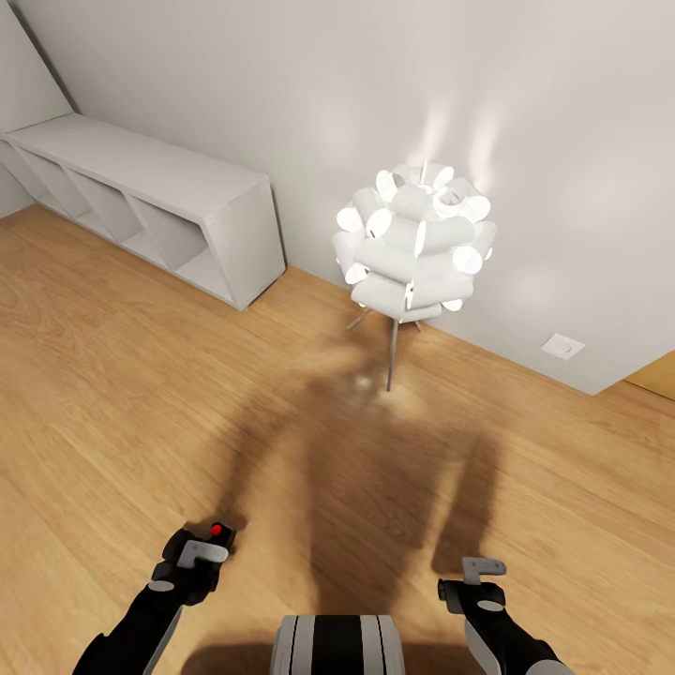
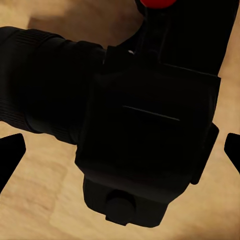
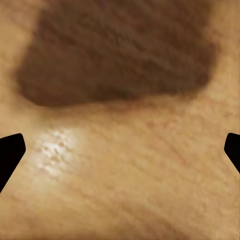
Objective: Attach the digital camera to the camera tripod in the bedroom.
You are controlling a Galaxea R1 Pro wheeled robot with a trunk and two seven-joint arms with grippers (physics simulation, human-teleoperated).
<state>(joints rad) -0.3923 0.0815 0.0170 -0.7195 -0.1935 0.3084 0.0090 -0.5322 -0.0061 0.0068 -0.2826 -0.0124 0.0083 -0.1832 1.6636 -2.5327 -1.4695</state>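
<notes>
One digital camera [image 2: 150, 125] below open left gripper [image 1: 199, 553]; right gripper [image 1: 473, 581] empty, jaws apart; one floor lamp [image 1: 412, 244], one cubby shelf [image 1: 150, 202].

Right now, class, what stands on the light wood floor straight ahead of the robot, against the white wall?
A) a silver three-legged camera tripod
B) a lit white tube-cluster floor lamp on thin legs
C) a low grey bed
B: the glowing white tube-cluster floor lamp stands on thin legs against the wall.

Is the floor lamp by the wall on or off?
On: the floor lamp glows bright white and throws light patches on the wall behind it.
</notes>
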